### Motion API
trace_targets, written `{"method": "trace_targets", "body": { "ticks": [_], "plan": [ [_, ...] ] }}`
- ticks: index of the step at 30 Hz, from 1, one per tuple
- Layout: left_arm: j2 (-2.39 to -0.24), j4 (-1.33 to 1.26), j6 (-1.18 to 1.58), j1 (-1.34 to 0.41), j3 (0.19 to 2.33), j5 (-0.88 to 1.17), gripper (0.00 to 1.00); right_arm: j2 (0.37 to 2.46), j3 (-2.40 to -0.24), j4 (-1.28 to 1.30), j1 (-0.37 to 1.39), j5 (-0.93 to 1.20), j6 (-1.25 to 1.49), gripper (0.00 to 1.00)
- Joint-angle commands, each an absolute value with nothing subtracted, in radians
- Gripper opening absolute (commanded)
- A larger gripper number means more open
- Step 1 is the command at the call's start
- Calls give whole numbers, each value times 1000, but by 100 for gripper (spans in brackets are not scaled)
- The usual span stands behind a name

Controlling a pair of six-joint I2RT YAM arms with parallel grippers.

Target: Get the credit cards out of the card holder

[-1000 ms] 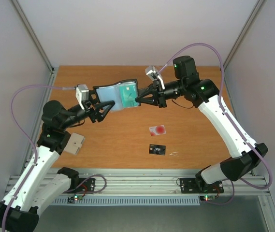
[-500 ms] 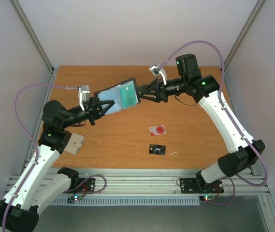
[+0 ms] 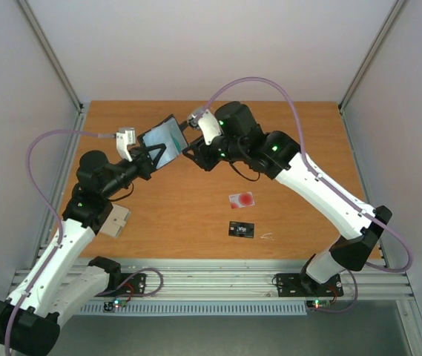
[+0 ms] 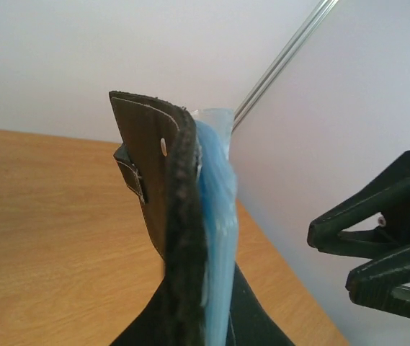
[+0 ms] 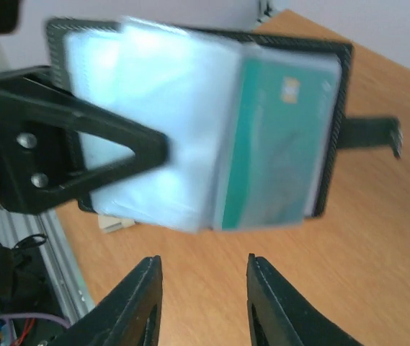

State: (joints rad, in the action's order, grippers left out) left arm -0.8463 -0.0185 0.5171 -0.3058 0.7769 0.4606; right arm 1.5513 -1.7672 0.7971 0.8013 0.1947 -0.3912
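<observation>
The card holder (image 3: 163, 139) hangs open above the table's back left, tilted up, with my left gripper (image 3: 151, 152) shut on its left half. In the left wrist view the card holder (image 4: 184, 216) stands edge-on, black outside and pale blue inside, hiding my left gripper (image 4: 199, 321). A teal credit card (image 5: 285, 148) sits in the right pocket of the card holder (image 5: 190, 122). My right gripper (image 5: 201, 280) is open just below the holder, touching nothing; from above the right gripper (image 3: 193, 153) is right of it. A whitish credit card with a red spot (image 3: 242, 199) and a black credit card (image 3: 242, 230) lie on the table.
A beige block (image 3: 114, 220) lies at the left near the left arm. My right gripper's fingers (image 4: 377, 252) show at the right of the left wrist view. Grey walls close in the table's (image 3: 299, 126) back and sides.
My left gripper has shut on the holder and lowered it a little, tilting it. My right gripper has let go, opened, and its arm has swung left toward the holder.
</observation>
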Motion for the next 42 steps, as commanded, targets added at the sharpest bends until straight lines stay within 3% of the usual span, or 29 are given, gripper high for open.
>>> {"method": "trace_targets", "body": {
  "ticks": [1, 5, 12, 21, 36, 42],
  "plan": [
    [-849, -116, 576, -314, 774, 463, 0, 1591, -1822, 702, 843, 99, -355, 30],
    [-853, -115, 581, -316, 776, 456, 0, 1654, -1881, 718, 868, 109, -365, 20],
    [-858, -125, 585, -319, 777, 459, 0, 1731, -1950, 777, 896, 114, -385, 14],
    [-854, -152, 595, -321, 769, 479, 0, 1770, -1974, 834, 896, -27, -404, 10],
    [-851, -176, 595, -322, 761, 499, 0, 1823, -2047, 879, 898, 57, -419, 22],
    [-850, -194, 595, -324, 758, 516, 0, 1859, -2081, 909, 921, -174, -425, 18]
  ]
}}
